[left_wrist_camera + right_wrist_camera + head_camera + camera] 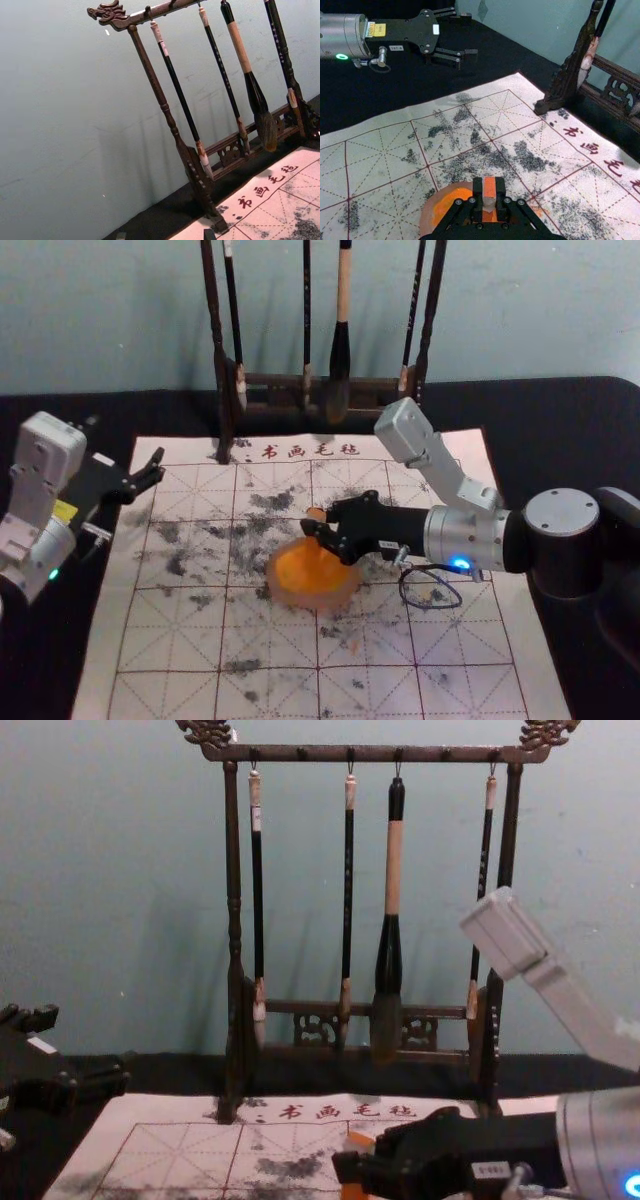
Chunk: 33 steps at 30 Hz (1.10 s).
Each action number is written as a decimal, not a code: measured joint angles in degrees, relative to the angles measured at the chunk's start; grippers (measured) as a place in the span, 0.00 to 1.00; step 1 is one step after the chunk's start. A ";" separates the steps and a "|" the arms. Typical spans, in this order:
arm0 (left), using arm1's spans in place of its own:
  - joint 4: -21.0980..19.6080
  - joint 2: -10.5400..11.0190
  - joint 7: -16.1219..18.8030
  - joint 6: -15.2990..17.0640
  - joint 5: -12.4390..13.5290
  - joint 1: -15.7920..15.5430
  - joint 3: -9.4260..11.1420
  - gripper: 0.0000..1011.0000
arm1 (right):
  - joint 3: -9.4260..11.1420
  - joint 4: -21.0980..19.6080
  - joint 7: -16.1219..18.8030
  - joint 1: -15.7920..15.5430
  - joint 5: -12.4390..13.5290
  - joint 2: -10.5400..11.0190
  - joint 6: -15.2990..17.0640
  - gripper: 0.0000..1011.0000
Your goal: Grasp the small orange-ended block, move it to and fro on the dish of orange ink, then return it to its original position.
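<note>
The right gripper (318, 518) is at the far side of the dish (276, 588), with its arm entering from the right. Its black fingers are closed on the small orange-ended block (489, 188), one finger against each of two opposite sides. The block's orange end faces the wrist camera, and a pale section adjoins it. The block is positioned at the dish; whether its lower end contacts the orange ink (308, 568) cannot be determined.

The dish is round, with a translucent rim. It rests on the white felt mat (270, 645), near the mat's middle. The mat carries a printed grid of solid and dashed lines, scattered black ink marks, and a row of red characters (310, 451) along its far edge.

The left gripper (158, 466) is parked at the left side, over the mat's left margin. Its fingers are spread apart, with nothing between them.

A dark carved wooden stand (380, 754) is located at the far edge of the mat. Four brushes hang from its top bar, tips downward. The thickest brush (393, 870) has a light wooden middle section. Black cloth (560, 420) extends beneath and around the mat, and a pale wall (100, 870) rises behind the stand.
</note>
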 joint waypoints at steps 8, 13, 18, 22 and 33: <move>0.00 0.00 0.00 0.00 0.00 0.00 0.00 0.99 | 0.49 -1.95 0.22 -1.03 0.32 0.98 0.06 0.11; 0.00 0.00 0.00 0.00 0.00 0.00 0.00 0.99 | 0.49 -3.23 0.64 -1.59 0.55 1.77 0.09 0.11; 0.00 0.00 0.00 0.00 0.00 0.00 0.00 0.99 | 0.29 -4.08 0.93 -2.09 0.59 2.54 0.20 0.11; 0.00 0.00 0.00 0.00 0.00 0.00 0.00 0.99 | 0.26 -4.15 0.75 -2.32 0.60 2.73 0.36 0.11; 0.00 0.00 0.00 0.00 0.00 0.00 0.00 0.99 | 0.62 -3.50 -0.33 -2.35 0.40 2.31 0.28 0.11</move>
